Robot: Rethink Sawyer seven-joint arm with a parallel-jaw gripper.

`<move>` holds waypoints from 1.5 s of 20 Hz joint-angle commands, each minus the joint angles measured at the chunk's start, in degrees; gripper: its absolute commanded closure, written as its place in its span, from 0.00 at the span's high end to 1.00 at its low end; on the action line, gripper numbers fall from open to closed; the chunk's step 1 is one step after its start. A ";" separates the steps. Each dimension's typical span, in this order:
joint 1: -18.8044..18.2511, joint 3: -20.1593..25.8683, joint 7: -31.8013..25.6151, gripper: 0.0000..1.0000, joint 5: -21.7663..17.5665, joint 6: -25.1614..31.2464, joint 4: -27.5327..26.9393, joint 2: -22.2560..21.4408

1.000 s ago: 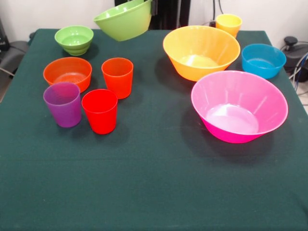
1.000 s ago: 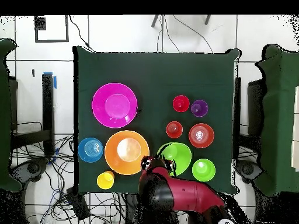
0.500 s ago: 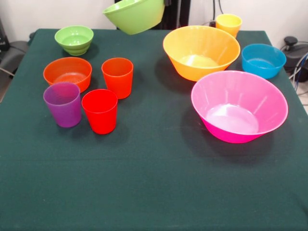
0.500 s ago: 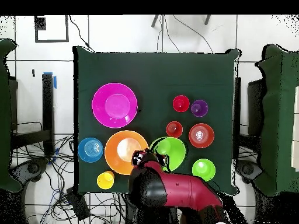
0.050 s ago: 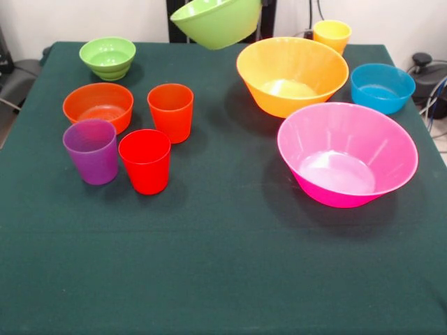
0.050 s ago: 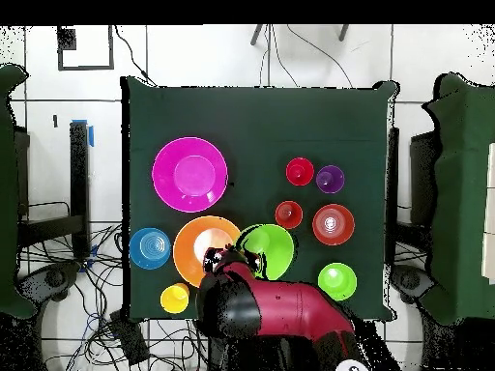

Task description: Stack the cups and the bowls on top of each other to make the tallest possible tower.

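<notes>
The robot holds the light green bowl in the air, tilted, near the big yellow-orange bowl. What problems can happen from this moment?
1. The medium light green bowl hangs tilted, seemingly held at one edge, so it may slip or land crooked.
2. Its rim is already close to the large yellow-orange bowl; travelling too low, it could knock that bowl toward the small blue bowl or the yellow cup.
3. The arm hides the gripper from overhead, so alignment is hard to check.
</notes>
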 commanded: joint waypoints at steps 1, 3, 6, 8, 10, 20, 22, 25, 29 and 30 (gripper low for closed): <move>2.48 4.14 2.72 0.00 1.07 7.37 -6.60 4.09; 2.86 4.12 2.25 0.00 0.70 7.92 -8.29 5.16; 3.46 3.82 1.75 0.00 -0.04 8.31 -10.29 6.40; 3.58 3.79 1.40 0.00 -0.48 8.16 -11.14 7.23; 3.71 3.88 1.11 0.00 -0.57 8.64 -11.86 7.52; 5.03 4.07 -0.10 0.00 -0.61 14.61 -17.64 8.11; 4.96 4.27 -0.61 0.00 -0.83 15.58 -18.65 8.34; 4.78 4.68 -1.51 0.00 -0.94 17.84 -19.85 7.90; 5.01 5.10 -2.04 0.00 -1.24 19.97 -22.12 8.40; 5.10 5.15 -2.08 0.00 -1.36 20.28 -22.60 8.55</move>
